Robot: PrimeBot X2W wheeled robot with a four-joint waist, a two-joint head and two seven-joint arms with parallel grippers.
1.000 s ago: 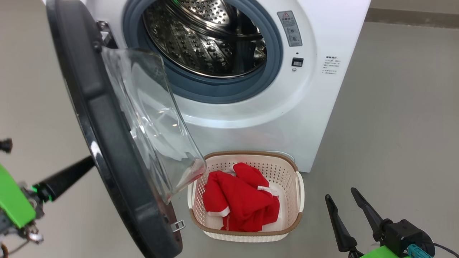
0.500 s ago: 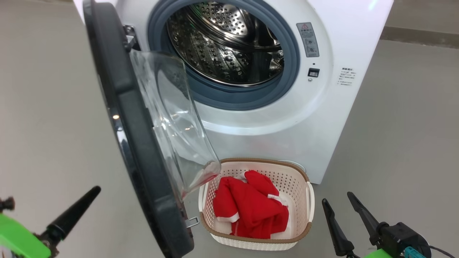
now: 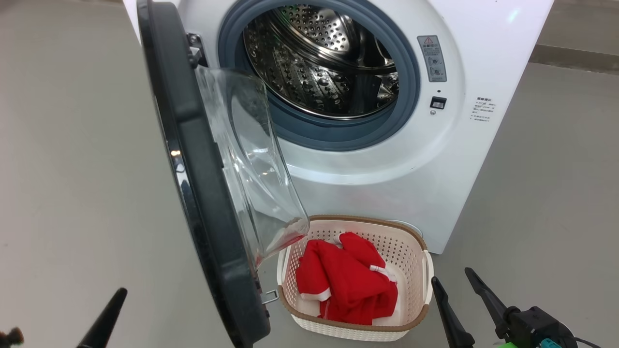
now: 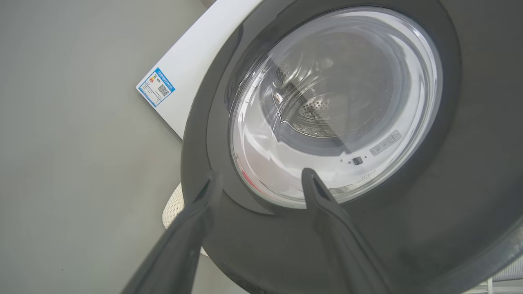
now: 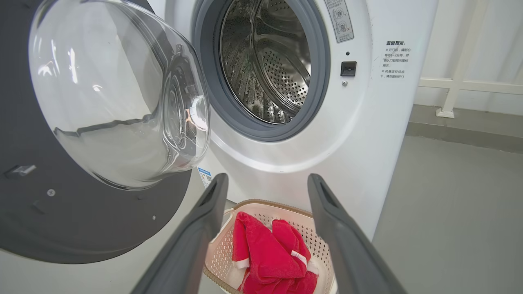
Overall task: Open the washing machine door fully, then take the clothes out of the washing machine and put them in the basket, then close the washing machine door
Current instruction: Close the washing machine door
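**Only the Door Left to Shut**

Bright red, white-trimmed garments (image 3: 346, 282) lie in the cream perforated basket (image 3: 411, 232), at 6 o'clock below the white washing machine (image 3: 435, 159), whose steel drum (image 3: 329, 63) looks empty. Left tool (image 4: 261, 173) and right tool (image 5: 267, 177) gape, holding nothing. Best push the round black-rimmed glass door (image 3: 193, 145), hinged at 9 o'clock, steadily by its rim till it latches.

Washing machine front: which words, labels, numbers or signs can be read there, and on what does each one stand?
"温馨提示": heading of the printed notice on the washing machine, on its white front.
The smaller lines below that heading: too small to read.
Grey label with a red warning triangle, beside the opening: text too small.
Blue sticker with a square code, on the machine: too blurred.
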